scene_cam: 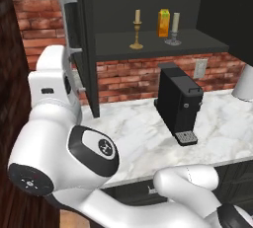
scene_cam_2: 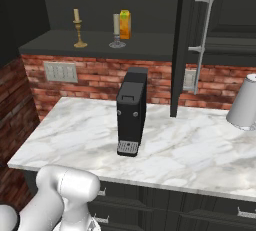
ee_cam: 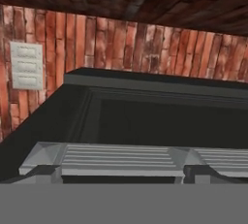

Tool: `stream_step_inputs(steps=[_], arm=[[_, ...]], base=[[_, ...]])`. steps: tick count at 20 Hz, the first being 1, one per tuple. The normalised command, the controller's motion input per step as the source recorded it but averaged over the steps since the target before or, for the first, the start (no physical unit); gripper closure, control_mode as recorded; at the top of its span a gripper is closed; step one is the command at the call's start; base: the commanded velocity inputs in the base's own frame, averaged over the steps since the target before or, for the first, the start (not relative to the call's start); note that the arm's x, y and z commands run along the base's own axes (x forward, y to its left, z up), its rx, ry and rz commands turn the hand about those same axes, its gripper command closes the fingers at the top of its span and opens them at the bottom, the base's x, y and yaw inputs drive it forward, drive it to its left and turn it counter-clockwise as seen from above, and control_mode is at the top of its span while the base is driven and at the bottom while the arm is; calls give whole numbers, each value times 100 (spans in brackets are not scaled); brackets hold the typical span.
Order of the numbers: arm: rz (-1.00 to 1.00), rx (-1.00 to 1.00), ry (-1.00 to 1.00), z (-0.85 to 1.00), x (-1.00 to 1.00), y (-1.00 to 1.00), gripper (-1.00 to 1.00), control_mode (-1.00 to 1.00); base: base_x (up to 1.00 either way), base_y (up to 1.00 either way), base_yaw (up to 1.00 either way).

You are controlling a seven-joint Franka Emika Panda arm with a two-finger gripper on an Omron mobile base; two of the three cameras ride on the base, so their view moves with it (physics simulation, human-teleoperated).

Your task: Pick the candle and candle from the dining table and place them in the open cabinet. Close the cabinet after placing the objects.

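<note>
Candles, one cream stick on a brass-gold stemmed holder (scene_cam: 136, 29) and one on a grey-silver round-based holder (scene_cam: 174, 29), stand upright on the black cabinet's inner shelf (scene_cam: 148, 44), whose open panelled door (scene_cam: 85, 49), silver bar handle (ee_cam: 116, 160) vertical, lies at twelve o'clock just beyond the gripper (ee_cam: 116, 177); finger spread cannot be told.

Flat, even rendered light; the marble worktop (scene_cam: 133, 138) is brightest, the cabinet (scene_cam: 148, 5) interior dim. No clear shadow under the coffee machine (scene_cam_2: 131, 112). Hand view is dark, perhaps slightly blurred, with no glare
</note>
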Motion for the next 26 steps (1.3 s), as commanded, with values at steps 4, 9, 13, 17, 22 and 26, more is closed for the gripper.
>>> stream_step_inputs(steps=[4, 9, 13, 17, 22, 26], arm=[[-1, 3, 0, 0, 28, -25, -100, -100], [-2, 4, 0, 0, 32, -26, -100, -100], [-4, 3, 0, 0, 38, -27, -100, -100], [-1, 1, 0, 0, 48, -26, -100, -100], [0, 2, 0, 3, 52, -28, -100, -100], [0, 5, 0, 1, 54, -39, -100, -100]], base=[[0, 0, 0], [0, 0, 0], [0, 0, 0], [0, 0, 0], [0, 0, 0], [0, 0, 0]])
